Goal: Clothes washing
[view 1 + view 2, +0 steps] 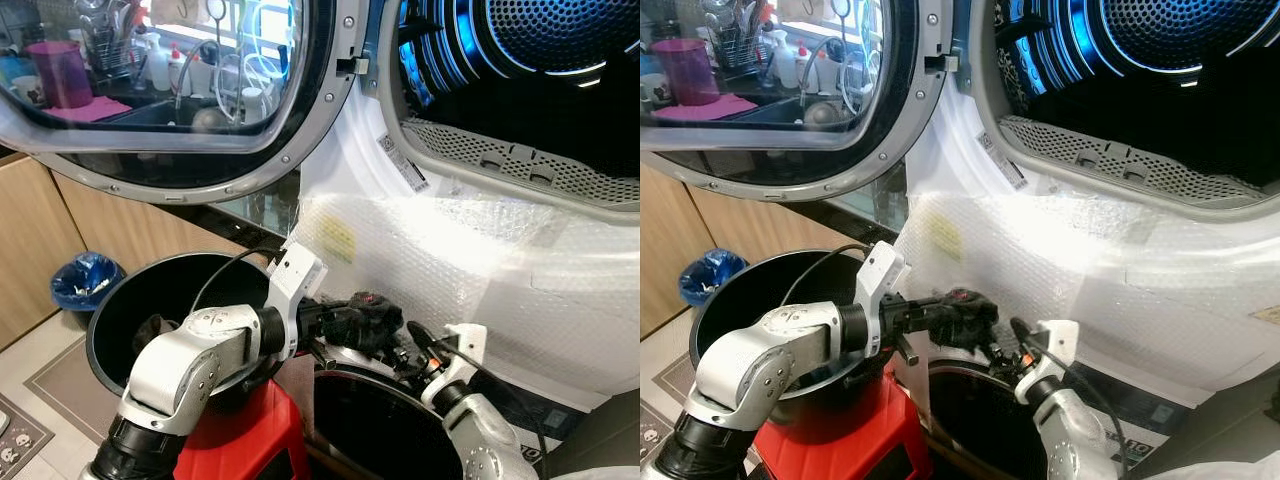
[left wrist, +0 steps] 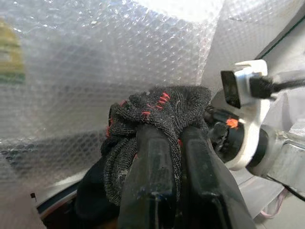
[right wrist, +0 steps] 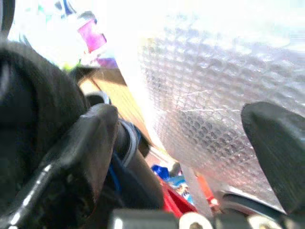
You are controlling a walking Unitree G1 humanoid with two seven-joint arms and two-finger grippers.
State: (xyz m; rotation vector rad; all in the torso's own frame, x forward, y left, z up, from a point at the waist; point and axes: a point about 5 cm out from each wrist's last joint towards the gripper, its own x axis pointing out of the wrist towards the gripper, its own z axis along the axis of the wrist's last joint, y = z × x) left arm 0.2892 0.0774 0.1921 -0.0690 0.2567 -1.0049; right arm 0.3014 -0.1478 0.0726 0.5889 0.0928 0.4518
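A black sock with red stitching (image 2: 157,112) is bunched between the two black fingers of my left gripper (image 2: 174,152), which is shut on it. In the left eye view the sock (image 1: 368,315) hangs above the rim of the right-hand black bucket, in front of the machine's bubble-wrapped front. My right gripper (image 1: 415,345) sits just to the right of the sock and slightly lower, pointing toward it. Its fingers (image 3: 90,143) stand wide apart in the right wrist view, with nothing between them. The machine's open drum (image 1: 560,60) glows blue, above and to the right.
The round machine door (image 1: 180,110) is swung open to the left, overhead. One black bucket (image 1: 125,305) stands on a red stool (image 1: 250,440); a second bucket (image 1: 380,425) is beside it. Bubble wrap (image 1: 460,255) covers the machine front. A blue-lined bin (image 1: 85,282) stands by the cabinet.
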